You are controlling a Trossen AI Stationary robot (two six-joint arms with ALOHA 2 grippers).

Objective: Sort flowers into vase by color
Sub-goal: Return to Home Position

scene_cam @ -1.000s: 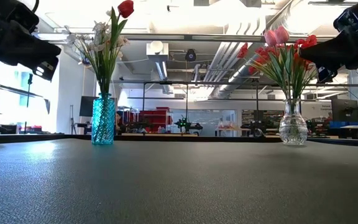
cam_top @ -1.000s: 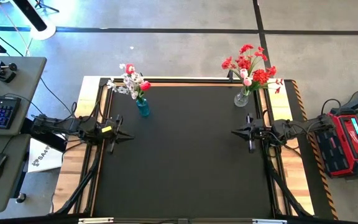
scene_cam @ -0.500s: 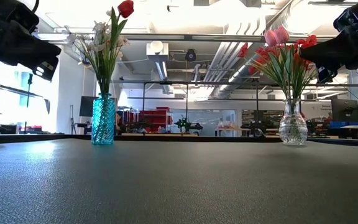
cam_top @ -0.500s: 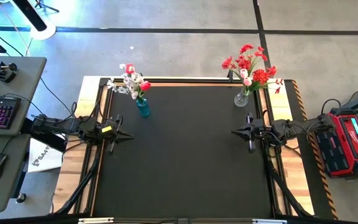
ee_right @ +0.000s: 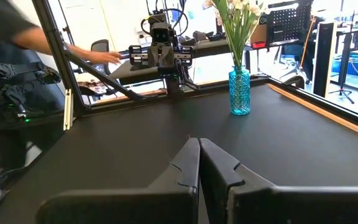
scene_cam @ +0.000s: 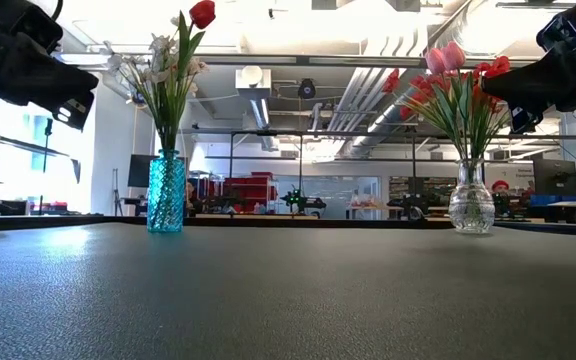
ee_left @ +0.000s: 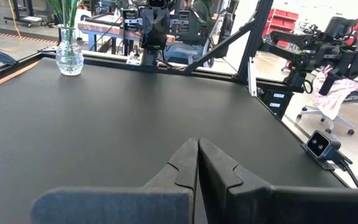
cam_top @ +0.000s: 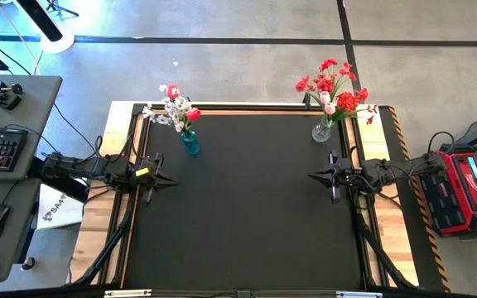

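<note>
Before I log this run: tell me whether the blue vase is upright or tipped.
Upright: the blue vase stands on its base on the table, flowers rising from its mouth.

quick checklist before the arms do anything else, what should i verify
1. Left end effector shut and empty, near the table's left edge: ok.
2. Right end effector shut and empty, near the right edge: ok.
3. Blue vase and clear vase upright: ok.
4. Loose flowers on the table: none seen, ok.
5. Colours sorted: not ok; white sprays share the blue vase with red buds, red sprays share the clear vase with pink tulips.
6. Person beyond the left arm, clear of its reach: cannot tell.
</note>
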